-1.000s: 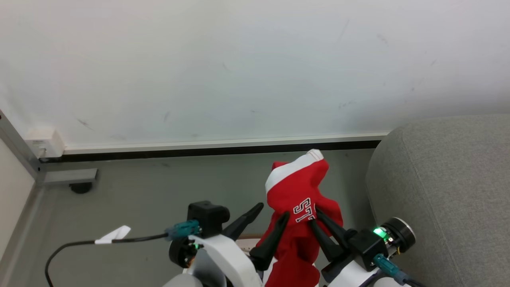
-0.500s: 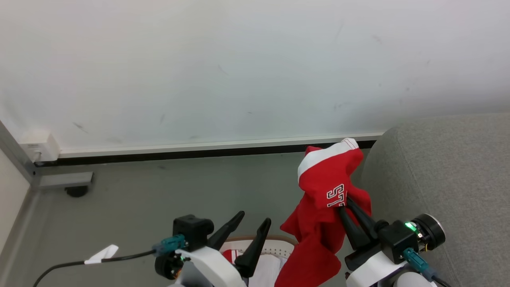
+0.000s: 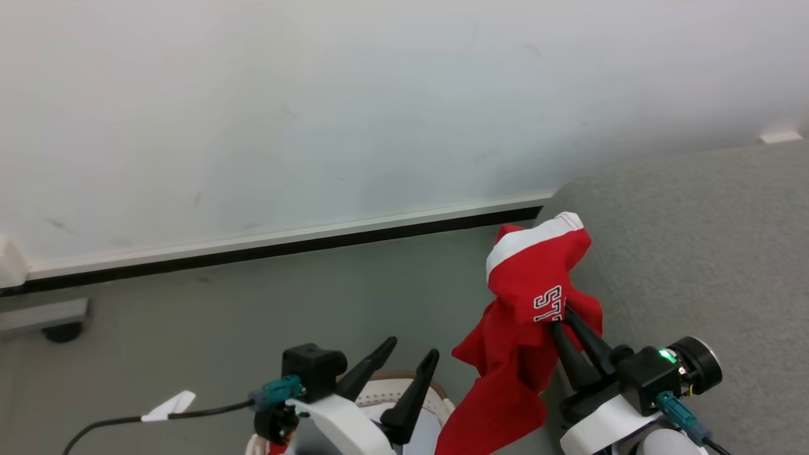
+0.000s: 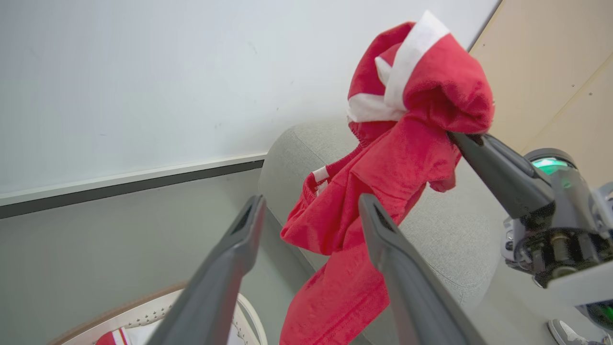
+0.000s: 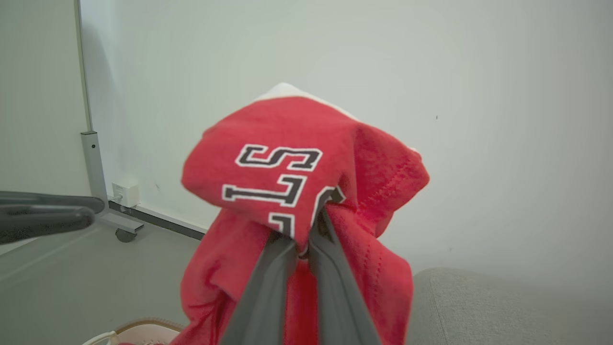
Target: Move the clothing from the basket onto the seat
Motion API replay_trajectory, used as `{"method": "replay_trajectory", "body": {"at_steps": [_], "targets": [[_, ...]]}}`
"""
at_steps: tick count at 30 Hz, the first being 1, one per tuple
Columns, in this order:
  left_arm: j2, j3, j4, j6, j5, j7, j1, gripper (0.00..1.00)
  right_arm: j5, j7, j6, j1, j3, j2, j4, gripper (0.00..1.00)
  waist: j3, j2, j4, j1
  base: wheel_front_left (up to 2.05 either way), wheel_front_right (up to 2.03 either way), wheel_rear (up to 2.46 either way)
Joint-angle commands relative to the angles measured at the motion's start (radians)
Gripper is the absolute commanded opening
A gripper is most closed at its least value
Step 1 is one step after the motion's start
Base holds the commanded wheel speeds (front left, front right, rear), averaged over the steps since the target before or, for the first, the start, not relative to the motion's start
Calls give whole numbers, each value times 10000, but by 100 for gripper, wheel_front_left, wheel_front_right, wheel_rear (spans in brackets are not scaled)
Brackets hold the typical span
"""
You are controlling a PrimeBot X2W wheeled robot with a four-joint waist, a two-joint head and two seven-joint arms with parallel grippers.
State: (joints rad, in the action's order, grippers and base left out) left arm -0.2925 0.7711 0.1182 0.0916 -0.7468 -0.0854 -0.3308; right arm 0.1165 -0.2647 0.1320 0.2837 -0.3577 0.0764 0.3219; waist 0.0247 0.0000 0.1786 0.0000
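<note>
Open grey floor [image 3: 253, 297] between the wall [image 3: 316, 95] and the basket [image 3: 382, 397], big grey seat [image 3: 695, 240] blocking the right side, red clothing [image 3: 524, 328] pinched in the right claw [image 3: 560, 318] near the seat, left claw [image 3: 413, 347] spread wide above the basket, clear gap between both claws

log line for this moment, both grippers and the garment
stage: garment out of basket, not yet on sofa | right gripper: shut on red garment, held up beside sofa | left gripper: open, above basket
</note>
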Motion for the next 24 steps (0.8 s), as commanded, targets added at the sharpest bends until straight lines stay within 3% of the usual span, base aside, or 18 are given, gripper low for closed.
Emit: {"method": "replay_trajectory", "body": {"at_steps": [1,13,18,24], "targets": [[70,56,-73,-52,55,-31,5,100,66,4,-25,-139,95,130,-123,0,-115,0,566,0,0,0,0],[522,728,-535,-257,350,43,-237,100,211,4,-23,-447,758,535,-589,0,-518,0,2146,0,0,0,0],[587,905,-703,-276,517,125,-422,100,302,4,-23,-522,1182,643,-853,0,-829,0,2260,0,0,0,0],[514,1077,-1012,-385,960,362,-1087,100,478,3,-23,86,2404,717,-1341,0,-1922,0,1987,0,0,0,0]]}}
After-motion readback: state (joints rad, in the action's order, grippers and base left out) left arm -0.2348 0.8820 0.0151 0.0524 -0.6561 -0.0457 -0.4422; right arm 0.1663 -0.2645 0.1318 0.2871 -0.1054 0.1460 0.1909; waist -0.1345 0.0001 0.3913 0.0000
